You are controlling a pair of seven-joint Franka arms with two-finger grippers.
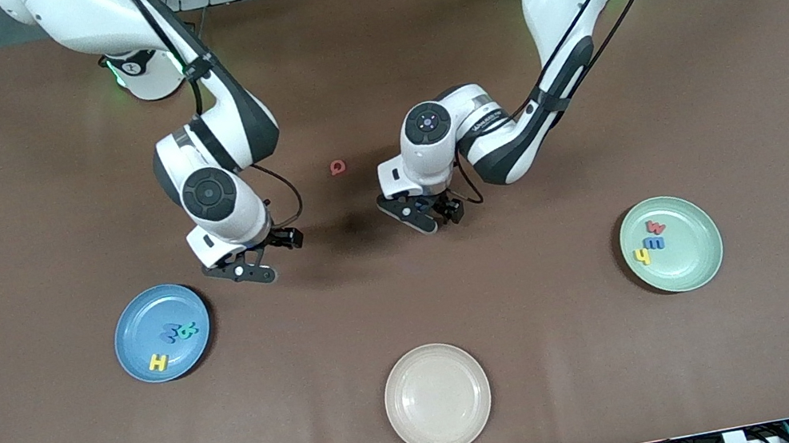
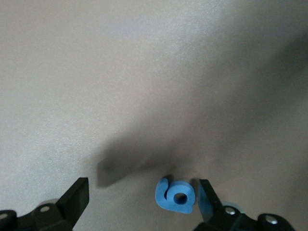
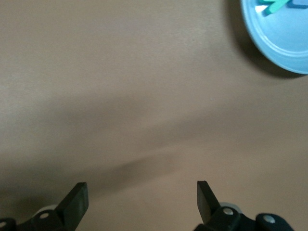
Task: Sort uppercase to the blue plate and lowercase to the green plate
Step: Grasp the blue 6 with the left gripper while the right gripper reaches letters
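Observation:
The blue g lies between the open fingers of my left gripper, close against one finger. In the front view that gripper hangs low over the table's middle and hides the g. The red Q lies on the table farther from the front camera, between the two arms. The blue plate holds the yellow H, blue M and teal R. The green plate holds the red w, blue m and yellow y. My right gripper is open and empty beside the blue plate.
A cream plate sits near the table's front edge, midway between the two coloured plates. Bare brown table lies around all three plates.

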